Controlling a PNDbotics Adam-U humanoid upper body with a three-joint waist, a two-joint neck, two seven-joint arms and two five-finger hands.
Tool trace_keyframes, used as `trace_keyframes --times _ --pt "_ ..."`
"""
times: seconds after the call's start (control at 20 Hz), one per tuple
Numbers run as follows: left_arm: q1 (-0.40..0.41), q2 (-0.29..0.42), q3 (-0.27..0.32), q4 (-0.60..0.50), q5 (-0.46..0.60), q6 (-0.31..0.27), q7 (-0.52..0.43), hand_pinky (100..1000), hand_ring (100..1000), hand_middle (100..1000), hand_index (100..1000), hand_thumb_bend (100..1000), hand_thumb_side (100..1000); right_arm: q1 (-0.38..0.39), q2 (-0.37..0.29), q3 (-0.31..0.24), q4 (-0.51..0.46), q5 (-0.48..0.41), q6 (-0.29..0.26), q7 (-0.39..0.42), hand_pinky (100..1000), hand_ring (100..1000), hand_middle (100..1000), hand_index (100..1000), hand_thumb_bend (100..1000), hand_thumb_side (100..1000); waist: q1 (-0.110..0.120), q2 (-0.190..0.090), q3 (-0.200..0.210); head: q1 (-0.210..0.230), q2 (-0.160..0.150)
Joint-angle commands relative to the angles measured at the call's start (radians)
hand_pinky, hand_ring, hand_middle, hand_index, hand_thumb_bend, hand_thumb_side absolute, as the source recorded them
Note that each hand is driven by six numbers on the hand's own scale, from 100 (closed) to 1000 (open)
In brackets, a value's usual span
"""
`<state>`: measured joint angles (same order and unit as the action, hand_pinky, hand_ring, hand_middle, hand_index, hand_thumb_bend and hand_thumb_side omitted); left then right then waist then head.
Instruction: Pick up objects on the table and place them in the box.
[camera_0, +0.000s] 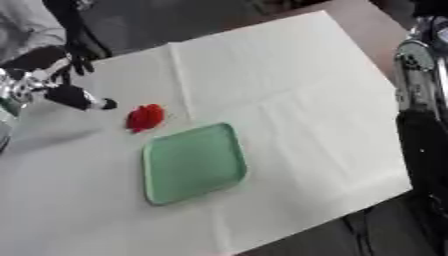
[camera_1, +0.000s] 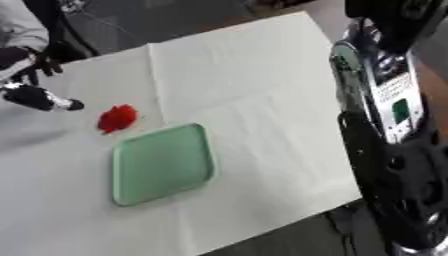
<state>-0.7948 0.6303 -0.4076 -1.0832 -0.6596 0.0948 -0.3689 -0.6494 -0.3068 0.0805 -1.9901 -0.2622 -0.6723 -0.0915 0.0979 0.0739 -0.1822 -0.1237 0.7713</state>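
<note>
**Green tray near, red object beyond it, left hand off to the side**

Green, shallow, square with rounded corners: the tray (camera_0: 194, 163) sits on the white cloth (camera_0: 297, 85) at the near-left part of the table, tilted askew in the view, nothing inside it. This is the only container in sight, so it stands for the task's box.

White cloth covers nearly the whole table, fold creases running across it; the brown table (camera_0: 367, 22) shows bare only at the far right corner.

Right side: the robot's right arm (camera_1: 385, 130) fills the edge of the right eye view, black with silver sections and a small green patch on a panel. Its hand shows in part at the top edge of that view.

Just beyond the tray's far-left corner lies the red object (camera_0: 145, 117), small, lumpy, shape hard to make out. It rests on the cloth, close to the tray but apart from it, outside the rim.

Further left, the left hand (camera_0: 80, 98) comes in from the left edge, black with silver parts at the wrist. One dark finger sticks out toward the red object, tip near it but not touching. Rest of the fingers are blurred and partly cut by the frame edge, so cannot tell whether they are spread or curled. Nothing visibly held.
</note>
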Motion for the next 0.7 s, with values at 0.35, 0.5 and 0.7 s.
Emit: trace_keyframes --times 0.35,0.5,0.7 --pt "-0.032 0.058 -0.061 -0.109 0.176 0.052 -0.268 452 537 662 791 683 370 -0.023 -0.004 0.001 -0.01 -0.007 0.007 0.001 225 376 425 488 112 347 -0.001 -0.015 0.001 0.0 -0.001" --pt "-0.035 0.062 -0.069 -0.129 0.172 0.066 -0.348 465 547 670 791 659 361 -0.023 -0.005 0.001 -0.01 -0.007 0.006 0.002 225 377 425 488 112 347 -0.001 -0.016 0.002 0.0 -0.001" --pt "-0.031 0.053 -0.078 -0.136 0.134 0.043 -0.369 484 564 690 792 651 356 -0.025 -0.002 0.002 -0.01 -0.009 0.006 0.002 225 377 426 488 113 347 -0.001 -0.015 -0.002 0.002 -0.001"
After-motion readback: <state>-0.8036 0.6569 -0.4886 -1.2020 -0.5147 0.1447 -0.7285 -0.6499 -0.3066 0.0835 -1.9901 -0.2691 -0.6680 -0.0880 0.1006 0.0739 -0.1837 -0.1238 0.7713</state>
